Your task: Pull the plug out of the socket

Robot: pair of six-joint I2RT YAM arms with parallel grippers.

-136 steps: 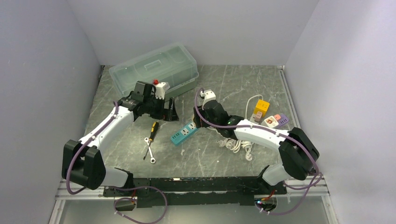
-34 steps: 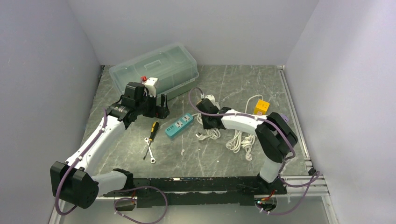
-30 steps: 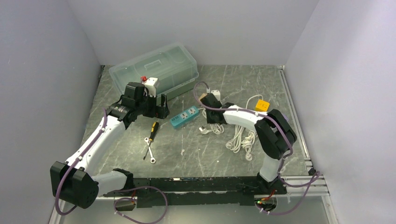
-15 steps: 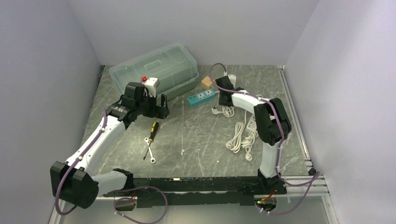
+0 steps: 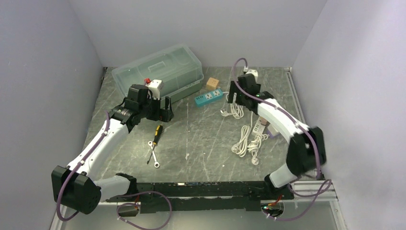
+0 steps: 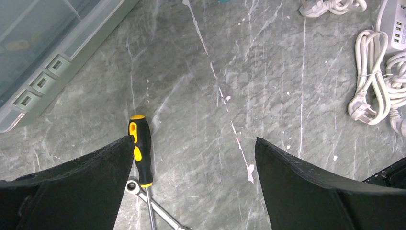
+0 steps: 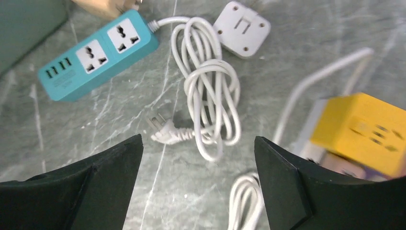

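Observation:
The teal socket strip [image 7: 98,55] lies flat at the back of the table, and both of its outlets show nothing in them. In the top view the socket strip [image 5: 209,97] sits left of my right gripper [image 5: 233,96]. Its white cord [image 7: 210,91] is coiled beside it, and the white plug [image 7: 165,133] lies loose on the table with its prongs bare. My right gripper [image 7: 197,143] hovers open just above the coil and holds nothing. My left gripper [image 5: 163,109] stands open over bare table [image 6: 194,141].
A clear lidded box [image 5: 158,72] stands at the back left, with a wooden block [image 5: 212,83] beside it. A screwdriver [image 6: 139,148] and a wrench [image 5: 153,155] lie near the left gripper. A white adapter [image 7: 242,28], a yellow cube socket [image 7: 359,127] and more white cords [image 5: 251,143] lie to the right.
My right arm swung to the back right and the teal strip with its coiled cord went along. The right gripper has opened. The left arm has not moved in the last second.

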